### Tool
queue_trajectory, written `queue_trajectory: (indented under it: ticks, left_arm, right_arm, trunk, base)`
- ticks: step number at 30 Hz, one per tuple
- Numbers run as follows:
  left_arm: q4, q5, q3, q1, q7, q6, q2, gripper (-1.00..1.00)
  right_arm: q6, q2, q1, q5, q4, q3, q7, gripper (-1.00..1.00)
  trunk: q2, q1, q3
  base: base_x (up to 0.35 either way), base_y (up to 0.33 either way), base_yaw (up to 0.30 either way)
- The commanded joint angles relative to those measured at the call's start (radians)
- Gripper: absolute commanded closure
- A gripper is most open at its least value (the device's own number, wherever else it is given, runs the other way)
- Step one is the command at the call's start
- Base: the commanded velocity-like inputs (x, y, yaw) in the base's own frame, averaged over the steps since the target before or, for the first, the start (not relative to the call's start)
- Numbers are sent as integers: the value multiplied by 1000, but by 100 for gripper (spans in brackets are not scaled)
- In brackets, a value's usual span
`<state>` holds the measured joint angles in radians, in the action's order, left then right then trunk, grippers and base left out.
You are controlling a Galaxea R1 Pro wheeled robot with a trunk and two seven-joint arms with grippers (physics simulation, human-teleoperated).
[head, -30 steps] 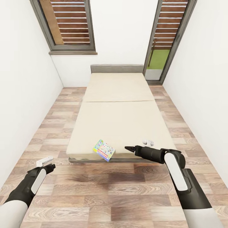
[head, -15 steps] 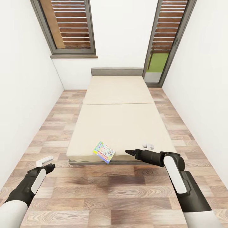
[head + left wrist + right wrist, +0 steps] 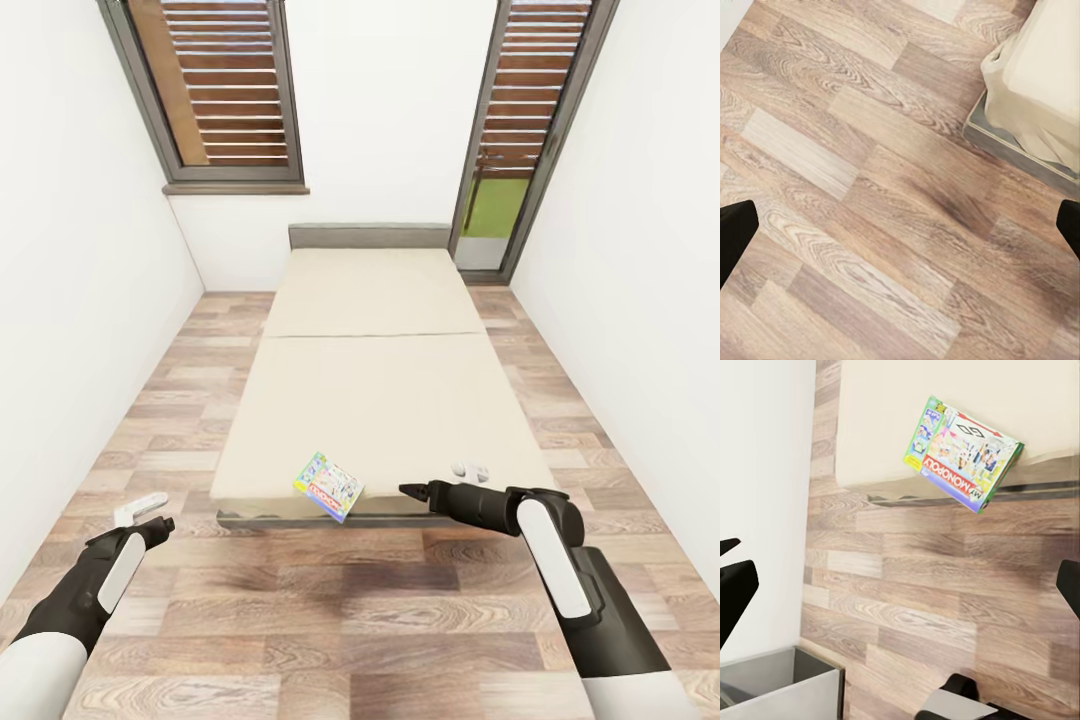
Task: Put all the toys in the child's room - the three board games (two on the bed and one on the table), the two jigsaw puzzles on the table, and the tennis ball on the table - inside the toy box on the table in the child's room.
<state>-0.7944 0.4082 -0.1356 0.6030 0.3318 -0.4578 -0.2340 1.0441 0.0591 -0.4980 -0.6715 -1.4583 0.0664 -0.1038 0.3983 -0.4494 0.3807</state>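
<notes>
A board game [image 3: 329, 485], green-bordered with a red logo, lies tilted on the near edge of the cream bed [image 3: 375, 390] and hangs over the edge a little. The right wrist view shows this board game [image 3: 964, 454] on the bed [image 3: 945, 397] above the wood floor. My right gripper [image 3: 406, 490] hovers a short way to the right of the game at the bed's foot, and its fingertips [image 3: 735, 585] stand far apart with nothing between them. My left gripper [image 3: 163, 524] hangs over the floor left of the bed, open [image 3: 900, 225] and empty.
White walls close in on both sides of the bed, leaving strips of wood-plank floor [image 3: 330, 620]. Slatted shutters [image 3: 235, 85] stand behind the grey headboard [image 3: 368, 236]. A light grey boxy edge [image 3: 784, 686] shows in the right wrist view; I cannot tell what it is.
The whole picture has shifted slightly downward, so the camera moved. The game lies where it was on the bed's edge, and the left arm holds its pose, while the right arm has shifted slightly down in the picture.
</notes>
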Motion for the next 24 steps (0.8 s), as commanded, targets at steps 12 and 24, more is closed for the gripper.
queue_trajectory:
  ticks: [12,24]
  left_arm:
    - [-1,11,1,0,8,-3,1,-100]
    - [0,11,1,0,9,-2,1,-100]
  right_arm:
    - [3,32,5,10,12,1,-10,-100]
    - [3,34,18,53,67,1,-10,-100]
  trunk:
    - [2,-1,-18]
    - [2,-1,-38]
  base:
    - [0,0,0]
    - [0,0,0]
